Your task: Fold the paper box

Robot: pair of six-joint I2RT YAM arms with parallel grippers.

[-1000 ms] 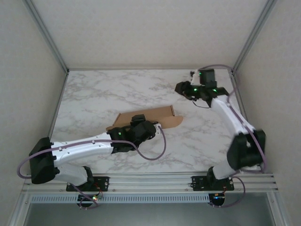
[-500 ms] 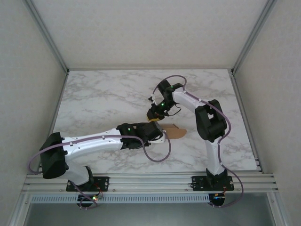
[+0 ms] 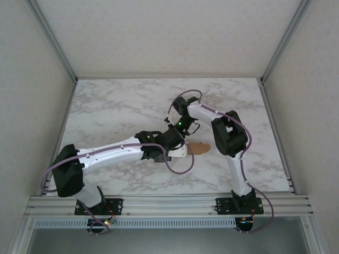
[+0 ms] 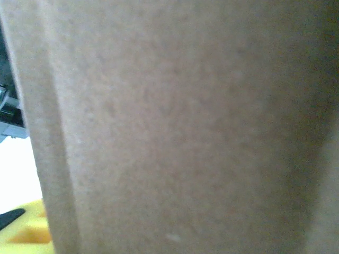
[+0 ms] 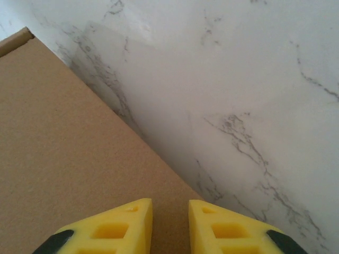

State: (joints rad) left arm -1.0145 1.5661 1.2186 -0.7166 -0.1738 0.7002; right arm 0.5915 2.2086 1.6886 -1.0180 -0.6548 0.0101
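Note:
The paper box (image 3: 200, 149) is plain brown cardboard. In the top view both arms cover most of it, and a rounded brown tab pokes out to the right. My left gripper (image 3: 170, 142) sits on it at mid-table. In the left wrist view the cardboard (image 4: 185, 127) is pressed so close that only one jaw shows. My right gripper (image 3: 178, 127) hangs just behind the left one. Its yellow fingertips (image 5: 170, 203) stand a small gap apart over the box's flat panel (image 5: 63, 159) at the edge, with nothing between them.
The marble table (image 3: 106, 106) spreads to the left, back and right of the box, fenced by metal frame posts (image 3: 63, 121). Bare marble (image 5: 254, 95) lies right beside the cardboard edge. The right arm's elbow (image 3: 229, 138) folds close to the box's right end.
The right arm has come in and down from the back right to the box at mid-table. The left arm has slid right and forward over the box, which now shows far less.

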